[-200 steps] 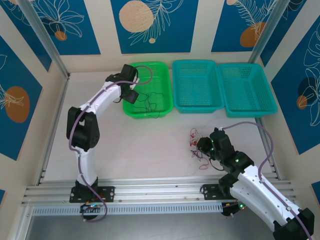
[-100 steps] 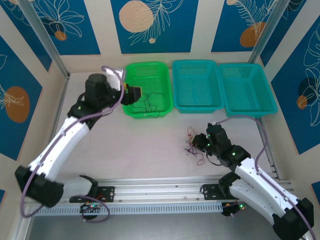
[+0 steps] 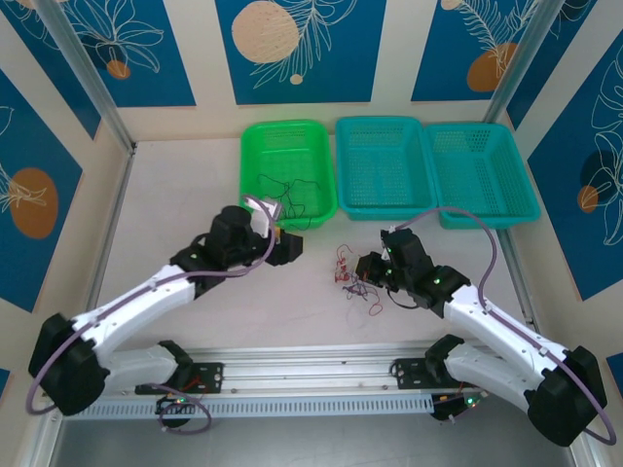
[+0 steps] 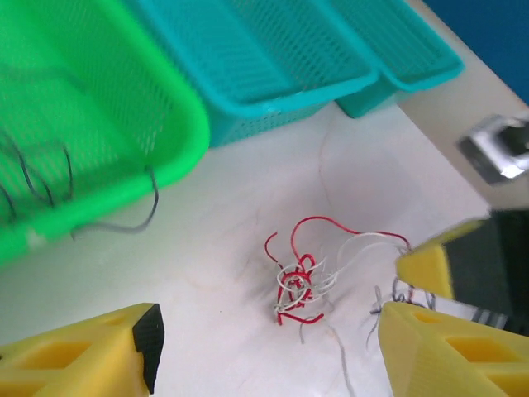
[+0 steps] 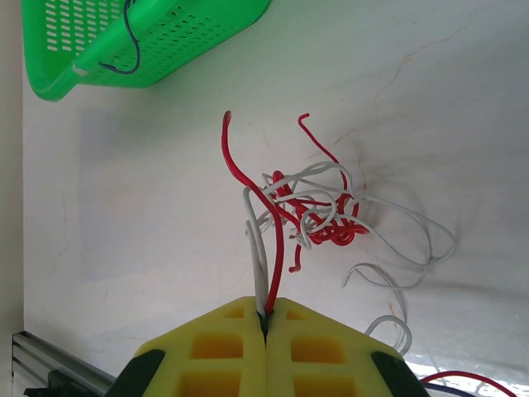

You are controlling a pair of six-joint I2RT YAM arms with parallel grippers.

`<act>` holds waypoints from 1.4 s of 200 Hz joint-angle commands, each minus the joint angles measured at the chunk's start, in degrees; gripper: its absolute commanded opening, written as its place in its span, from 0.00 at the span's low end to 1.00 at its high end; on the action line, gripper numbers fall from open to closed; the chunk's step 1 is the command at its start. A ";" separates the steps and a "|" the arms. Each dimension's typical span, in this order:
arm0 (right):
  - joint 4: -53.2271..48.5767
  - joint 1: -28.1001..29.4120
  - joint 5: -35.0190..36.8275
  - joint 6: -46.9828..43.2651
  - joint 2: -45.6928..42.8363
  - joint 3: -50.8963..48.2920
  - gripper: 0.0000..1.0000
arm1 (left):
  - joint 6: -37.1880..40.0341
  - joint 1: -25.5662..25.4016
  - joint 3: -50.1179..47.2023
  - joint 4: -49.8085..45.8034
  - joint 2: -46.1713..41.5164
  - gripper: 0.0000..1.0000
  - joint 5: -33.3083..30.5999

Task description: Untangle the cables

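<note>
While the right pincer grips a red and a white strand, the knot of cables lies just beyond it, straight ahead of the open left pincer.

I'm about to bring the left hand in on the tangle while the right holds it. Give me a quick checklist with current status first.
1. Right hand gripping: ok, shut on a red wire and a whitish wire of the tangle.
2. Left hand ready: ok, open, nothing between its fingers.
3. Left hand aimed: ok, the tangle lies ahead between its fingers, untouched.
4. Tangle free of the green basket: ok, it is held above the table, apart from the basket.
5. Room between the hands: cannot tell, both are close to the tangle.
6. Loose strand to pull: cannot tell, red and whitish loops are knotted together.
</note>
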 commanded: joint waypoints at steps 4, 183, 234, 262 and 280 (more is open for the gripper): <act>-0.56 0.77 -0.48 1.08 -0.50 1.40 0.02 | -22.22 -0.05 -5.62 19.75 5.85 0.66 -1.78; -4.12 2.90 3.20 1.34 -3.03 1.40 0.02 | -45.08 1.48 -3.45 40.97 27.81 0.26 -10.58; -4.34 3.25 3.59 1.35 -3.03 1.52 0.02 | -45.84 1.86 -3.75 41.58 28.30 0.10 -10.37; -4.30 3.34 3.70 1.47 -2.89 1.43 0.02 | -45.50 1.85 -4.05 41.54 27.52 0.01 -10.07; -4.12 3.42 3.72 1.61 -2.82 1.31 0.02 | -45.53 1.86 -4.32 41.45 26.89 0.00 -9.85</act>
